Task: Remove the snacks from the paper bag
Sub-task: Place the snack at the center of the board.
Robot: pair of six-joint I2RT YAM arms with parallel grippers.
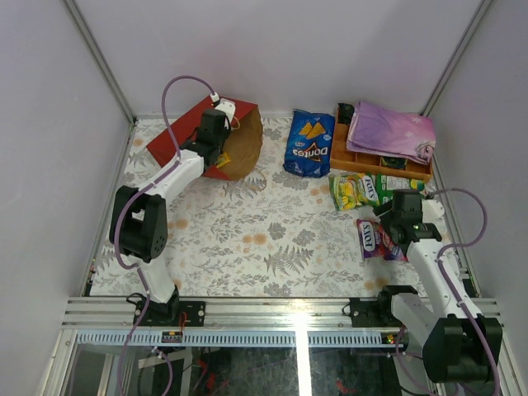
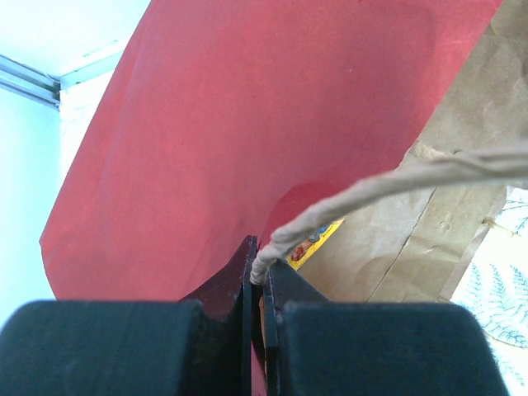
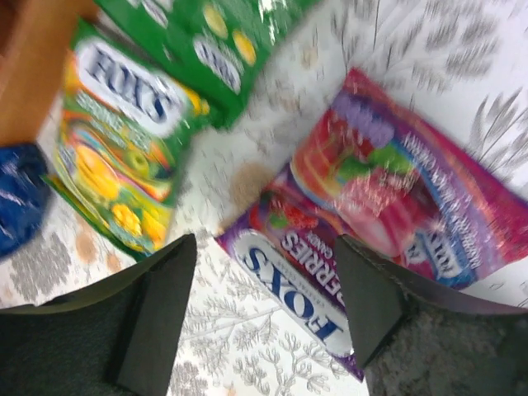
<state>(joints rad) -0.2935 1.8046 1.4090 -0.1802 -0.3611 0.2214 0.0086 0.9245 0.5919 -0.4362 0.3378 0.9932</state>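
The left gripper is clamped tight on the rim of the paper bag, with the string handle pinched between its fingers. Just past the fingertips, a small yellow pack shows inside the bag's mouth. The right gripper hangs over the purple Fox's pack with its jaws spread wide and empty. It seems not to touch the pack, though the view is blurred. The rest of the purple pack lies beyond one finger and a green pack beyond the other.
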